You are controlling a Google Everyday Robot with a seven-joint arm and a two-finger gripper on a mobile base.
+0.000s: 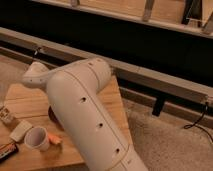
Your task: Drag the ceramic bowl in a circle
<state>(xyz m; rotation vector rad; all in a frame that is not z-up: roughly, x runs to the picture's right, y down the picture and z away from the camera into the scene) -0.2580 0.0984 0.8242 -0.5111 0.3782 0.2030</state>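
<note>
Hiding behind arm (85, 110), closed pincer

One view is provided, taken from above and behind the arm (85, 115), looking down across the wooden table (25, 97) toward its far edge. The arm is seen close up, and the gripper is hidden behind it over the table.

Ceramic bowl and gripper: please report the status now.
Gripper hidden behind the arm, shut. Ceramic bowl mostly covered, only a dark edge shows beside the arm. White cup close by.

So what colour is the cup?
White cup, clearest in the camera view; the gripper is hidden behind the arm.
</note>
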